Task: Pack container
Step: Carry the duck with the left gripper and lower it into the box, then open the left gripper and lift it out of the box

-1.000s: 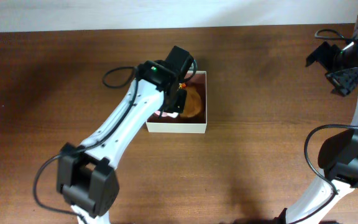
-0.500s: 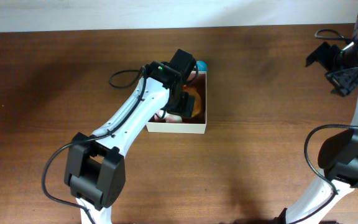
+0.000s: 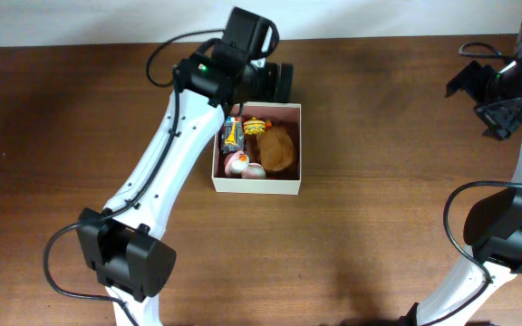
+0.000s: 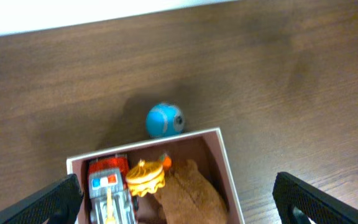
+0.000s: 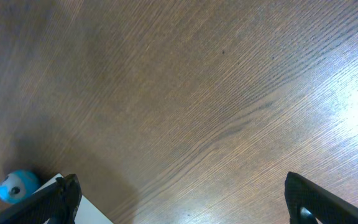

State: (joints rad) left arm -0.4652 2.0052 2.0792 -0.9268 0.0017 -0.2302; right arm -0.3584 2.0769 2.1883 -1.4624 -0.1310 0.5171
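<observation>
The left fingers (image 4: 55,199) are spread wide, empty, above the square cream-white cardboard container (image 4: 227,158) on the brown wooden bench (image 4: 278,74). A small blue ball (image 4: 165,120) lies just beyond its far wall; the right fingers (image 5: 61,196), well apart, are spread too.

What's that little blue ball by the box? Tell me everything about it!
The blue ball is small, round and light blue. It looks smooth like plastic, and it has a white patch with a dark dot, a bit like an eye. It sits on the wooden table outside the container, right by its far wall. I can't tell if they touch. Nothing grips it. The overhead view does not show it.
</observation>
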